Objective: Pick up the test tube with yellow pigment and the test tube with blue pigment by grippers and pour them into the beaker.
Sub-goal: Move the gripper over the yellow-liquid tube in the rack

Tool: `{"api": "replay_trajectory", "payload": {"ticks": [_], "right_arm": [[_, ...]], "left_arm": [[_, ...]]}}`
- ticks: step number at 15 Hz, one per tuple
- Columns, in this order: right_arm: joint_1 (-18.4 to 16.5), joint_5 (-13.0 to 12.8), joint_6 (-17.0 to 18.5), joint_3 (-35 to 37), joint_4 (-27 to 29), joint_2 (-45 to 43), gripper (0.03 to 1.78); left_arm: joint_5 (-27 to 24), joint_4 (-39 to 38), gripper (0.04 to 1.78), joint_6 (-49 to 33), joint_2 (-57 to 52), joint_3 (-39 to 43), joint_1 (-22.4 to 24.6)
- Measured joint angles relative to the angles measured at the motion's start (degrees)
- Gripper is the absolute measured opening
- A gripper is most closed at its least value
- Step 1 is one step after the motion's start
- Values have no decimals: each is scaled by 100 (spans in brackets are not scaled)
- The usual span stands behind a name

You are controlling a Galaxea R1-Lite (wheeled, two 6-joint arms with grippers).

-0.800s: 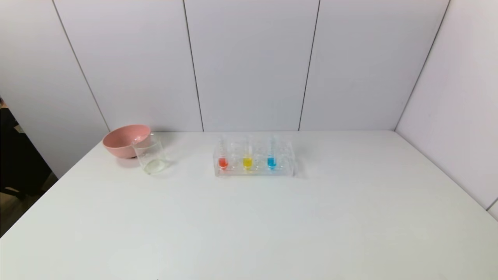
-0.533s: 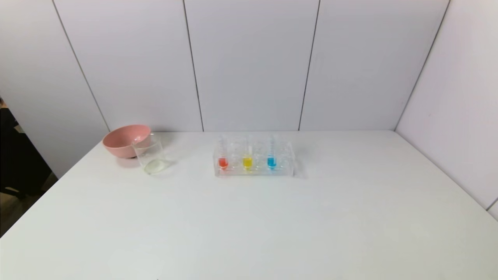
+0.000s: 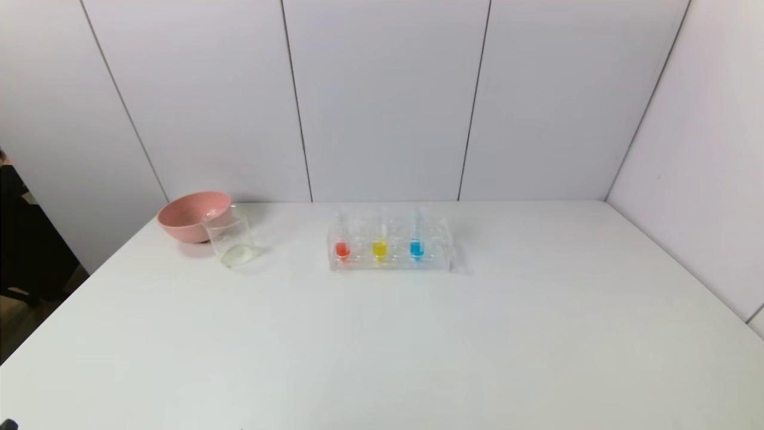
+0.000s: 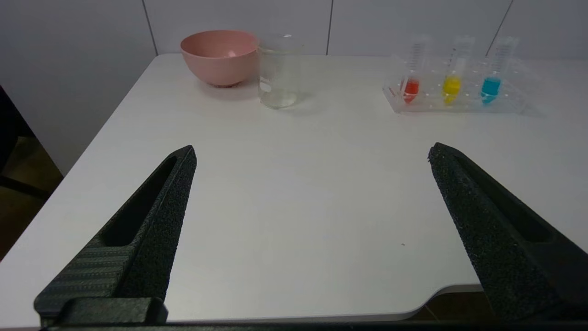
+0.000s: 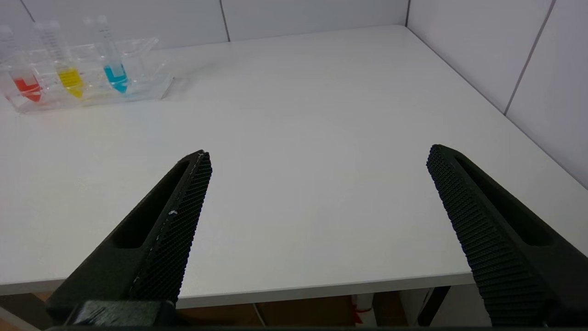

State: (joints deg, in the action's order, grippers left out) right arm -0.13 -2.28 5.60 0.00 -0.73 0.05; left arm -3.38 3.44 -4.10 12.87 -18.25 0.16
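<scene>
Overhead, the head view shows a plain white worktop against pale panelled walls, with just a dark tip of the left claw visible at the lower left corner. A clear plastic rack sits just above the centre of that frame, holding three slim upright tubes side by side: red on the left, yellow in the middle, blue on the right. Each is clear, with colour only in its pointed bottom. In the upper left, a smooth pink bowl stands touching or just behind a straight-sided clear glass beaker, which holds a little clear liquid at the bottom.

Only the wrist views show the claws clearly. In the left wrist view, the left claw has two black, rough-grained tapered fingers spread wide in the lower half of the frame, holding nothing, above the near worktop edge. Bowl, beaker and rack lie along the top of that frame, well apart from the claw.

In the right wrist view, the right claw also stands wide and empty, its fingers cross-hatched like fine mesh. The rack and its three tubes sit in the upper left corner of that frame; bowl and beaker fall outside it.
</scene>
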Motion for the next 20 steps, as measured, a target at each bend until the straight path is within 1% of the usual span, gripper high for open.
{"api": "replay_trajectory", "payload": {"ticks": [3,5,7,9,12,14,17,19,20], "right_arm": [[4,0,0,0,0,0,171],[4,0,-1,0,0,0,171],[4,0,0,0,0,0,171],[4,0,-1,0,0,0,171],[4,0,0,0,0,0,171],[4,0,0,0,0,0,171],[4,0,0,0,0,0,171],[4,0,0,0,0,0,171],[4,0,0,0,0,0,171]], "left_arm": [[-174,-311,176,-34,1428,-956,2],[-216,-820,176,-59,2497,-1487,-46],[-133,-1387,176,-119,3462,-1926,-288],[283,-1853,176,-284,4317,-2281,-963],[1245,-2694,176,-477,5510,-2576,-2169],[1848,-3356,176,-527,6245,-2648,-2893],[2467,-4313,176,-546,7262,-2723,-3671],[2617,-4880,176,-568,7913,-2786,-3985],[2642,-5126,176,-596,8232,-2825,-4067]]}}
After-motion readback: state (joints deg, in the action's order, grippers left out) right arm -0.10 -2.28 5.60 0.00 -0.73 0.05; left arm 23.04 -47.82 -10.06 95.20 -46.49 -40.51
